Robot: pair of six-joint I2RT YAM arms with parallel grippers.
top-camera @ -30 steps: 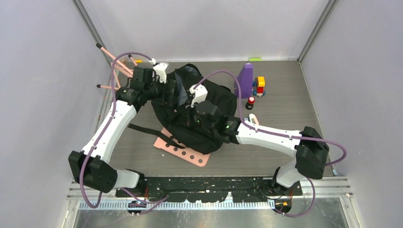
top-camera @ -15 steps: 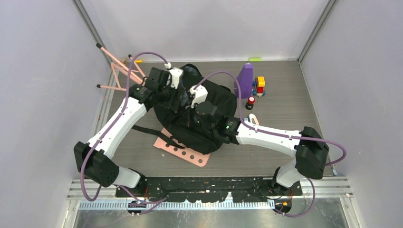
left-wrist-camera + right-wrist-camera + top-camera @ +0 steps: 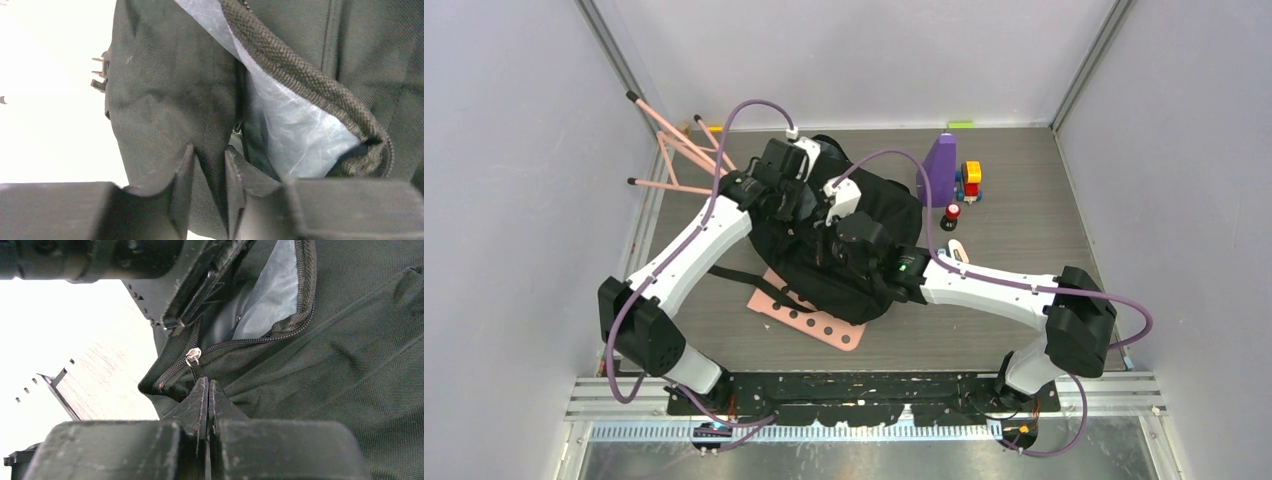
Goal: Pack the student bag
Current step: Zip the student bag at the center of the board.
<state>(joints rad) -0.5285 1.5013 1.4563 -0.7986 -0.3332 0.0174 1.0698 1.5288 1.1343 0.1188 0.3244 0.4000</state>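
Student bag [image 3: 879, 205], a fabric fold between the left tool's [image 3: 209, 151] jaws

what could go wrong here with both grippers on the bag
The right gripper holds the zipper pull only at its fingertips, so it may slip free. The left gripper pinches just a thin fold of the student bag; a tug could lose it. Both grippers work close together, risking contact.
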